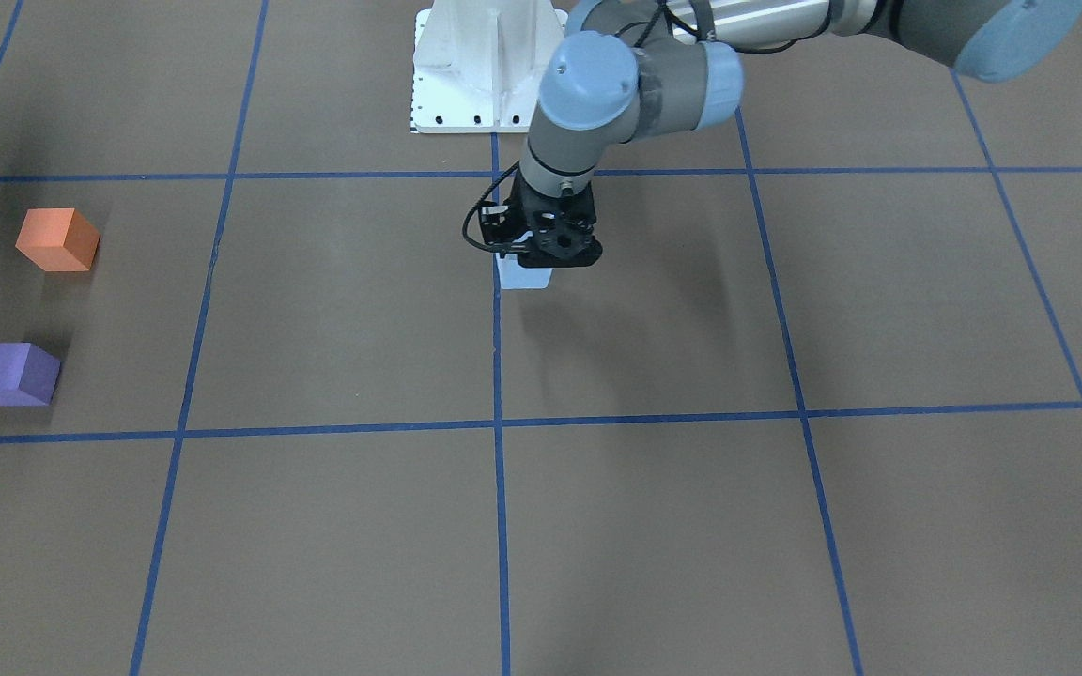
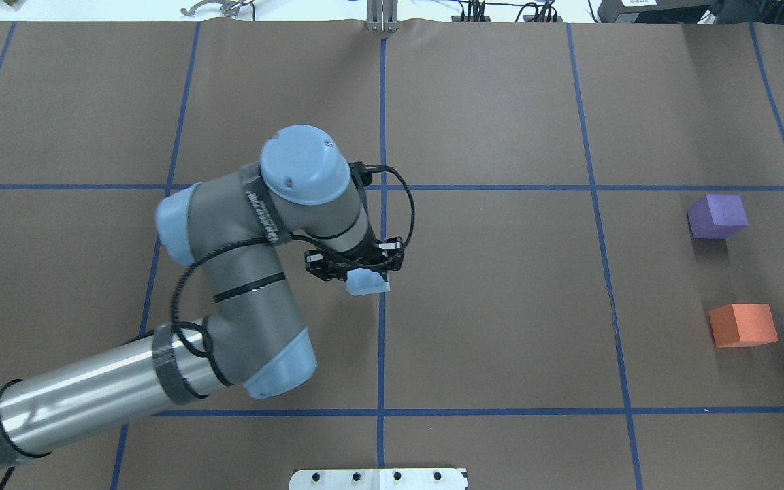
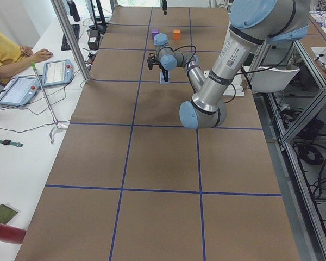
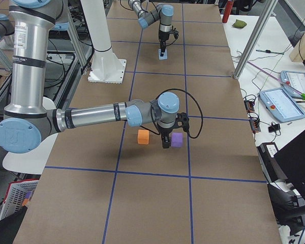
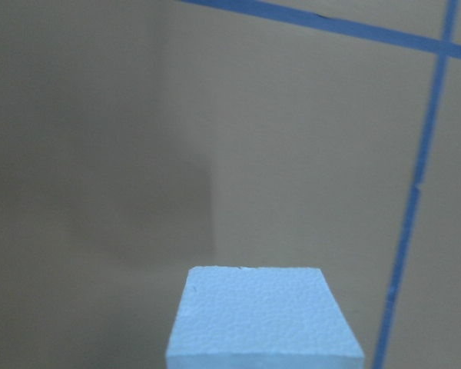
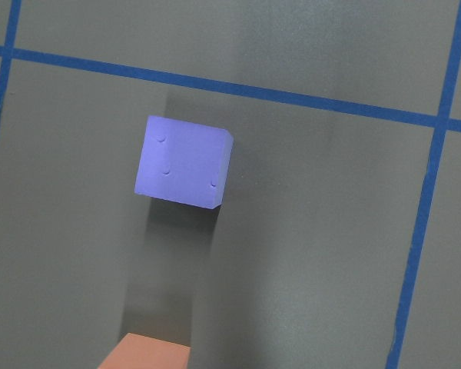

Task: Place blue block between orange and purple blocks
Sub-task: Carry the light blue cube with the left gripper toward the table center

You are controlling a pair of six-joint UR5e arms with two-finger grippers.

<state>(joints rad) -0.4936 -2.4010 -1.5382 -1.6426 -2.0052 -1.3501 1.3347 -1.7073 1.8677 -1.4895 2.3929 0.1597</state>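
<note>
Overhead view of a brown table (image 2: 501, 327) marked with blue tape lines. The left gripper (image 2: 358, 271) sits just left of the frame's centre, holding the one blue block (image 2: 368, 282), which shows beneath it well above the table surface. The fingers are pressed onto the block. The goal lies well apart, at the right side of the frame: one purple block (image 2: 717, 216) above one orange block (image 2: 742, 324), with a bare gap between them that runs up and down the frame. That gap is about level with the blue block, so the carry would probably be an almost straight run rightward. In the right side view, the right gripper (image 4: 166, 141) hangs over that same gap, far nearer to it than the left, and it is empty, though whether its fingers are open or closed cannot be told. It may need to clear out first.
</note>
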